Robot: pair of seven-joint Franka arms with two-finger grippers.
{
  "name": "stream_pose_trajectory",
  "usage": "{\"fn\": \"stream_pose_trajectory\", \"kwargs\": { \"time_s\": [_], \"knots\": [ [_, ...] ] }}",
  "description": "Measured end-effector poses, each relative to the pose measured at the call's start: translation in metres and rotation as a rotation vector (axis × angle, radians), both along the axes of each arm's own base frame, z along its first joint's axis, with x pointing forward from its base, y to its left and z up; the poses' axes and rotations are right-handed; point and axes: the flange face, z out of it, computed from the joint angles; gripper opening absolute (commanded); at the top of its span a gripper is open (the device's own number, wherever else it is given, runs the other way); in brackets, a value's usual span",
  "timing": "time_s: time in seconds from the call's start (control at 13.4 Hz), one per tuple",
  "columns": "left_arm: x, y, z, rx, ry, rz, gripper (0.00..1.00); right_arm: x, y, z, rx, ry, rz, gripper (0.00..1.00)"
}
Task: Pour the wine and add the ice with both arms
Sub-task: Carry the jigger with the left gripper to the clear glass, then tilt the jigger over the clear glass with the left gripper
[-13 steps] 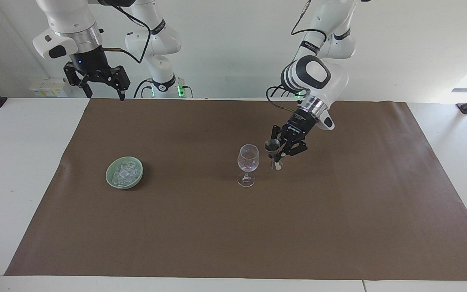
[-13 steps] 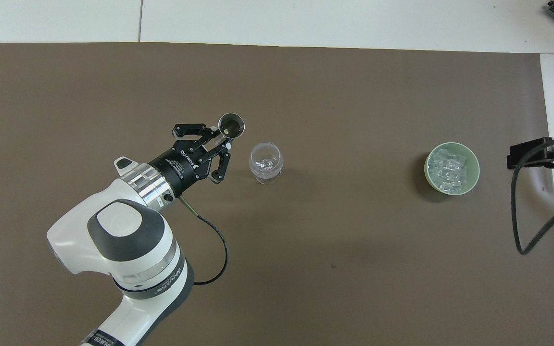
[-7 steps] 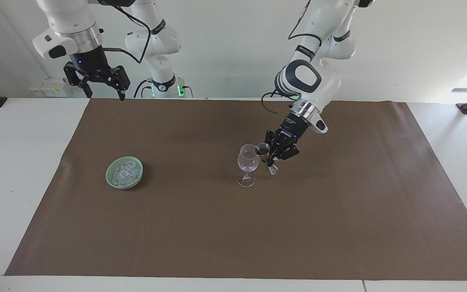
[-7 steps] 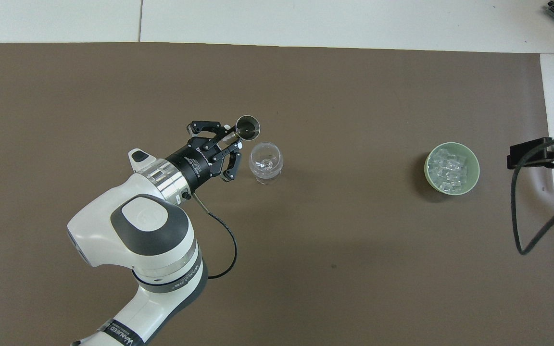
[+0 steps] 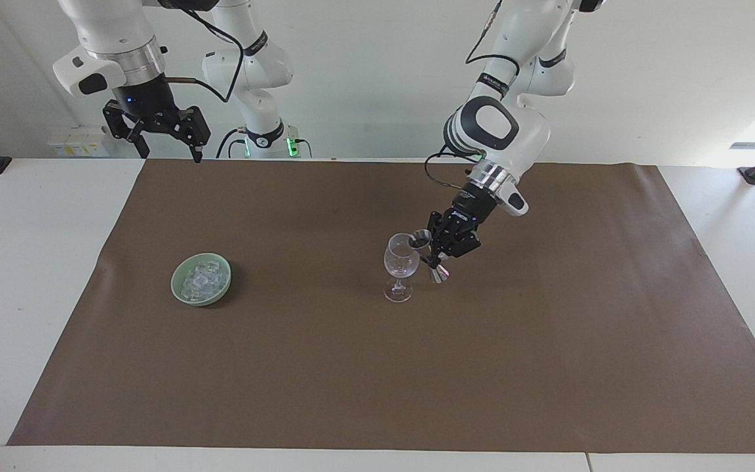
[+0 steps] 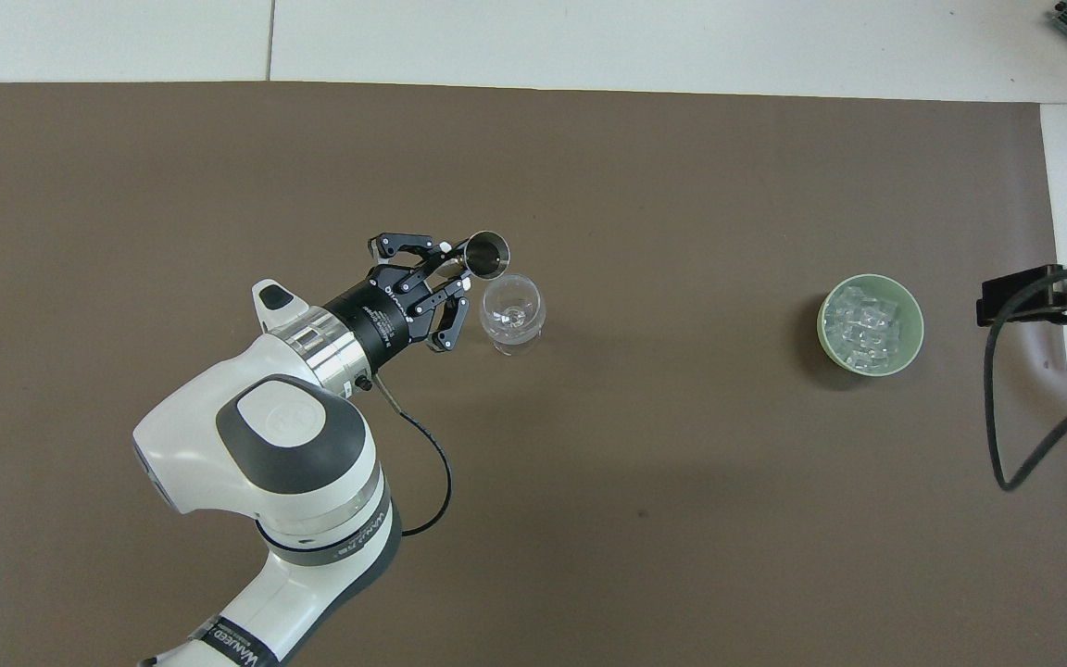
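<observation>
A clear stemmed wine glass (image 5: pixel 401 262) (image 6: pixel 512 313) stands upright mid-mat. My left gripper (image 5: pixel 431 259) (image 6: pixel 453 278) is shut on the waist of a steel jigger (image 5: pixel 422 239) (image 6: pixel 488 255). The jigger hangs tilted, its upper cup at the glass's rim, on the side toward the left arm's end. Whether wine is in the jigger or the glass I cannot make out. The ice (image 5: pixel 202 277) (image 6: pixel 867 327) lies heaped in a green bowl (image 5: pixel 177 288) (image 6: pixel 822 324) toward the right arm's end. My right gripper (image 5: pixel 171 155) waits open, high over the mat's side edge, beyond the bowl.
A brown mat (image 5: pixel 377 367) (image 6: pixel 589 519) covers most of the white table. A black cable (image 6: pixel 1006 435) loops down at the mat's edge beside the bowl. The left arm's white forearm (image 6: pixel 265 445) hangs over the mat nearer to the robots than the glass.
My left gripper has carried the jigger sideways to the glass and tilted its cup toward the rim. The right arm, glass and bowl have stayed put.
</observation>
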Motion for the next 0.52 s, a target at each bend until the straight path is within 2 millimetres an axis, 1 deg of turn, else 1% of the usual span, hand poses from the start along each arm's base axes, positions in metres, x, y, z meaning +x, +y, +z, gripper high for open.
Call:
{"fn": "stream_pose_trajectory", "kwargs": {
  "time_s": [0.52],
  "knots": [
    [-0.0010, -0.0027, 0.0006, 0.077, -0.084, -0.068, 0.00, 0.0000, 0.0000, 0.0000, 0.000, 0.000, 0.000, 1.00]
  ]
}}
